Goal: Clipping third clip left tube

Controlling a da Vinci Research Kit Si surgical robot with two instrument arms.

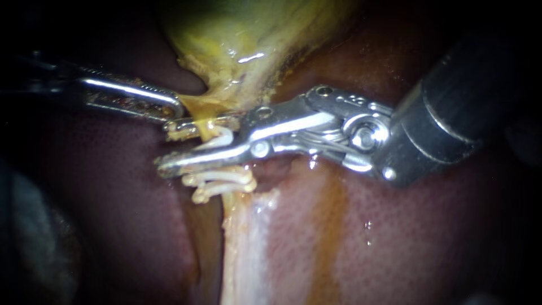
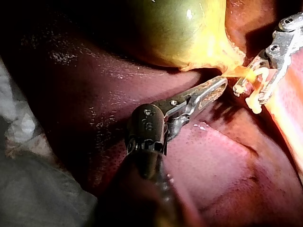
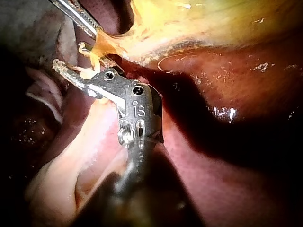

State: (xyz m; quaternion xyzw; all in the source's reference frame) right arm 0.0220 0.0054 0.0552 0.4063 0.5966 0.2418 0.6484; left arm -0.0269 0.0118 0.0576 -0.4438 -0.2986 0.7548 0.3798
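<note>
The left instrument (image 1: 169,110) has its jaws clamped on the narrow yellow end of the gallbladder (image 1: 237,34), which it seems to hold stretched over the liver (image 1: 423,237) so that the tube (image 1: 240,237) runs taut down from it. On that tube two clips (image 1: 223,179) sit closed just below the right instrument (image 1: 166,148), whose jaws stand apart yet grip a white clip (image 1: 217,138) from both sides, straddling the tube just above the other two. This third clip looks placed but not squeezed shut, so closing and releasing it seem to be what is left.
</note>
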